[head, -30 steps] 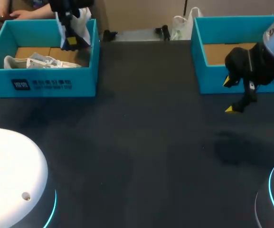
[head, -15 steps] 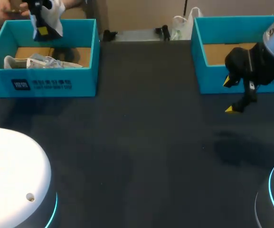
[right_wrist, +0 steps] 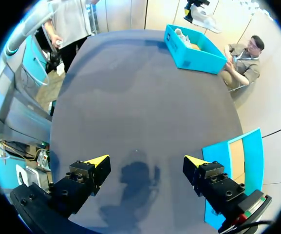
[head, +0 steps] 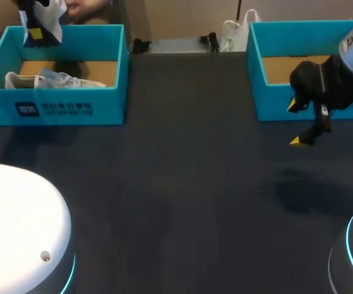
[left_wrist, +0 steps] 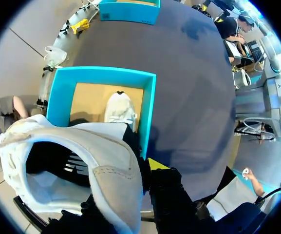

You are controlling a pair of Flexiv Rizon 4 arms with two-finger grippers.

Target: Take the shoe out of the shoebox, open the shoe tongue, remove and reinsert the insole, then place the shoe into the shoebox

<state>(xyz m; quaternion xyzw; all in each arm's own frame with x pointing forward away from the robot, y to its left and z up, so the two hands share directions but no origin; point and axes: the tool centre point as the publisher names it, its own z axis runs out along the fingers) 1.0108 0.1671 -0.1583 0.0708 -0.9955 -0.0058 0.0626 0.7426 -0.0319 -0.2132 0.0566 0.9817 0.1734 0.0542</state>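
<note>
Left end effector point(head: 35, 33) sits high over the far wall of the left box point(head: 72, 107), clamped on a white shoe point(left_wrist: 103, 183). The shoe hangs in the air, clear of the box. In the left wrist view the shoe's opening faces the camera and shows a dark lining. One yellow tip presses the shoe's side wall; the other finger is hidden by the shoe.

A second shoe point(head: 44, 79), also white, lies inside the left box on its cardboard floor, along the near wall toward the box's left end. In the left wrist view it is below and ahead of the held shoe.

Right end effector point(head: 303, 124) has its fingers wide apart and grips nothing. It hovers over the dark tabletop point(head: 182, 196), just in front of the right box point(head: 286, 101). In the right wrist view both yellow tips are spread, with bare tabletop and the arm's shadow between them, and the right box is just beside one finger.

The two teal boxes stand well apart, at the tabletop's far left and far right.
</note>
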